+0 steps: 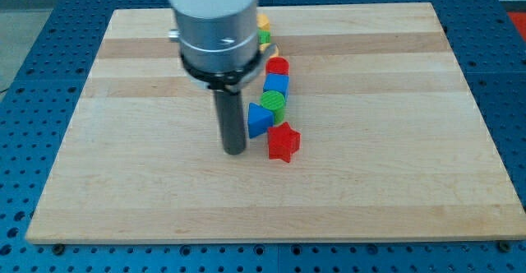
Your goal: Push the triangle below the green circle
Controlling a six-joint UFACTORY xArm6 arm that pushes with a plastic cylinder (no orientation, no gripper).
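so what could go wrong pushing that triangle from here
My tip sits just left of the blue triangle, which touches the green circle and the red star. A rightward push may drag both along. The triangle's slanted side could also make it spin or slip off my tip.

one view | high, angled down at whole wooden board (123, 182) (mount unrecorded) | mid-range
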